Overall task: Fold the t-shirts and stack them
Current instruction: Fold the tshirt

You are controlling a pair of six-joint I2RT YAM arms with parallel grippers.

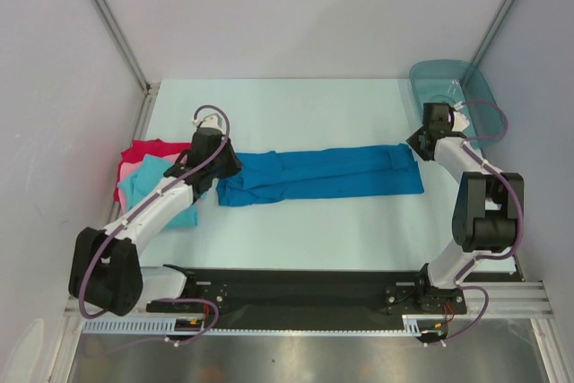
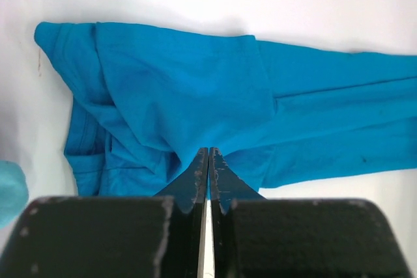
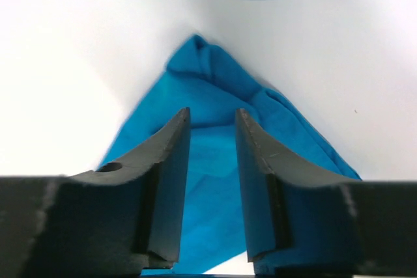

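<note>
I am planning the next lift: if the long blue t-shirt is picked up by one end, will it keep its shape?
Probably not: the blue t-shirt shows soft creases and bunched folds, so it would likely sag and unfold. It lies thin and flat, so it seems light. Pushed, it would probably wrinkle rather than slide whole.

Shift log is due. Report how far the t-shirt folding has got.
Done: red shirt, pink shirt and turquoise shirt lie piled on the left. In hand: blue shirt lies folded into a long strip; left gripper is shut at its left end, right gripper open over its right end. To do: probably fold it shorter, then add it to the pile.
</note>
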